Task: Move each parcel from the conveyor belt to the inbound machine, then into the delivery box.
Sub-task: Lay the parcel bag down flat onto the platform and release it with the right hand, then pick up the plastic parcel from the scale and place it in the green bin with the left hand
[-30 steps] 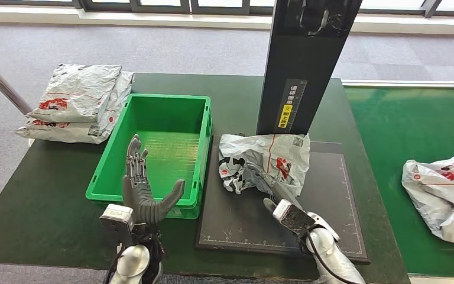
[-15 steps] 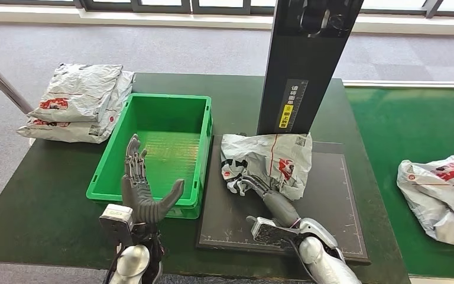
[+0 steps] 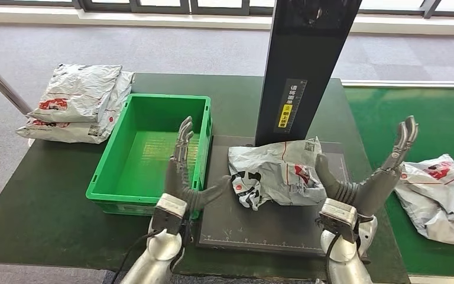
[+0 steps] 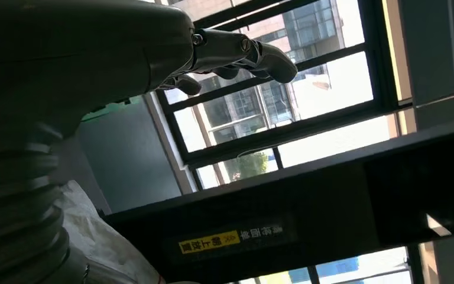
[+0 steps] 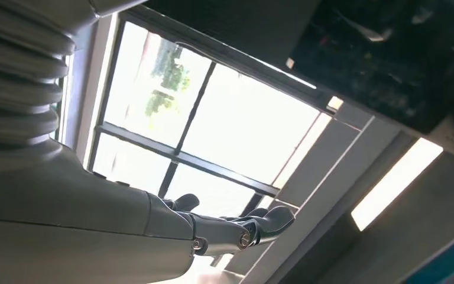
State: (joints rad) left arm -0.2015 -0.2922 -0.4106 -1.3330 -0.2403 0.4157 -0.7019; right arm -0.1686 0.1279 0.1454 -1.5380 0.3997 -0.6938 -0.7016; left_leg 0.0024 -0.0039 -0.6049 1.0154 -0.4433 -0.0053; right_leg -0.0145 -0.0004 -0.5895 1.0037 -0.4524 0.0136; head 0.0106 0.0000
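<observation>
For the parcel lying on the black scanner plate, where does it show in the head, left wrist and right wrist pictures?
Head view: the parcel lies mid-frame on the scanner plate, between the open left hand and right hand.
Left wrist view: a white crumpled edge low beside the wrist cover, likely this parcel.
Right wrist view: not in it.
Shared landmark: the black post's yellow label.
</observation>
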